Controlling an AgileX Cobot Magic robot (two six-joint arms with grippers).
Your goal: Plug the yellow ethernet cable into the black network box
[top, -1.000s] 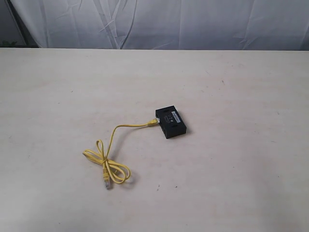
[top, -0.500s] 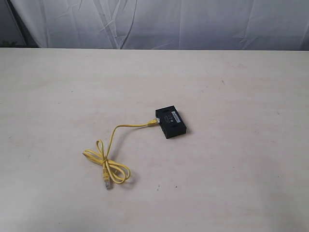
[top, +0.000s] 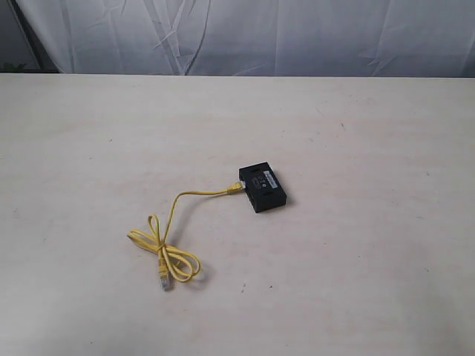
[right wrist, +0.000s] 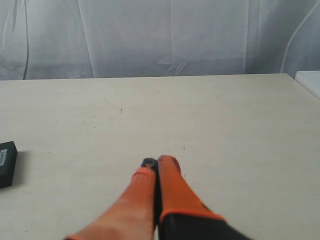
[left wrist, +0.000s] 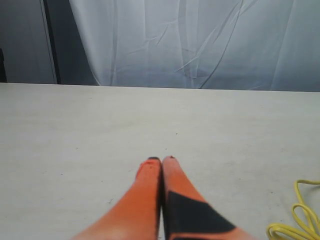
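The black network box [top: 263,188] lies flat near the middle of the table, white label up. The yellow ethernet cable [top: 175,213] runs from a plug at the box's left side [top: 234,188] down to a bow-like loop, ending in a free clear plug [top: 164,282]. Neither arm shows in the exterior view. In the left wrist view my left gripper [left wrist: 161,160] is shut with nothing in it, well above bare table, a bit of the yellow cable [left wrist: 300,220] off to one side. My right gripper [right wrist: 156,161] is shut and empty too, the box's corner [right wrist: 7,163] at the picture's edge.
A pale beige table [top: 356,133] fills the scene, backed by a white cloth curtain [top: 297,33]. A white object's corner [right wrist: 310,80] sits beyond the table edge in the right wrist view.
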